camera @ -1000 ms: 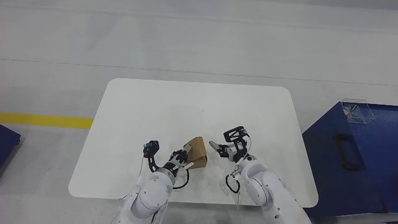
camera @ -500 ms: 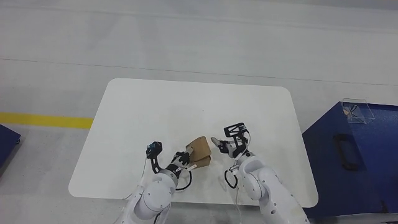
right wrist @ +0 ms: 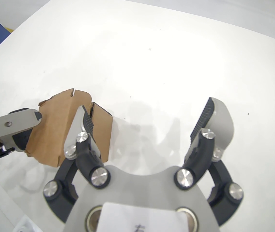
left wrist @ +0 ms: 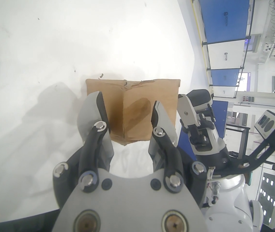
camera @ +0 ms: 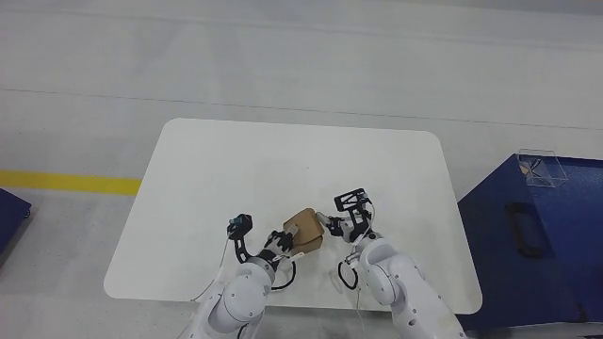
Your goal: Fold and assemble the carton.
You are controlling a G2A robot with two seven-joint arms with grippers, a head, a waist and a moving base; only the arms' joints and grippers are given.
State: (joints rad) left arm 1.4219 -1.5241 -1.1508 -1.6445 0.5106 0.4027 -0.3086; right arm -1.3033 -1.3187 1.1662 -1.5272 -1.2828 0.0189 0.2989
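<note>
Currently: one carton [camera: 304, 227], light, thin, half-folded cardboard (probably crushes easily; best taken along its creases), toward my edge of the surface [camera: 283, 160], pinched in my left tool [left wrist: 127, 101], right tool [right wrist: 147, 106] spread wide just beside it.

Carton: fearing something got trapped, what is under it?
Around the carton only the white table shows, bare along its visible edges. The patch directly beneath is covered by its own panels, so it cannot be checked.

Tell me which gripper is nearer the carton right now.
Left. The left gripper has the carton between its jaws; the right gripper is open beside it, one jaw against its edge.
</note>
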